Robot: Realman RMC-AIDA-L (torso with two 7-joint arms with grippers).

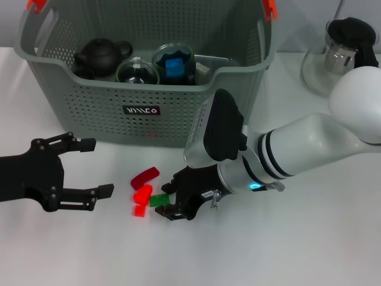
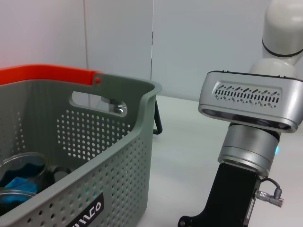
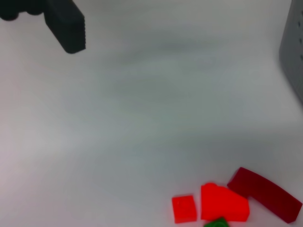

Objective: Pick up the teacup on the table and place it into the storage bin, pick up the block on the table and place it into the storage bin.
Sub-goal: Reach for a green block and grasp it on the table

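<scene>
The grey-green storage bin [image 1: 149, 113] stands at the back of the table. Inside it are a glass teacup [image 1: 137, 72], a second glass cup [image 1: 173, 59] holding a blue block, and a black teapot [image 1: 101, 55]. On the table in front lie a green block [image 1: 158, 200], a dark red curved block [image 1: 145, 175], a bright red block [image 1: 142, 193] and a small red block [image 1: 140, 210]. My right gripper [image 1: 168, 201] is down at the table, open, its fingertips on either side of the green block's right end. My left gripper [image 1: 98, 168] hovers open and empty to the left of the blocks.
A glass teapot [image 1: 342, 56] with a black lid stands at the back right, beside the bin. The right wrist view shows the red blocks [image 3: 224, 203] and bare white table [image 3: 142, 118] beyond them. The bin's wall [image 2: 118, 156] fills the left half of the left wrist view.
</scene>
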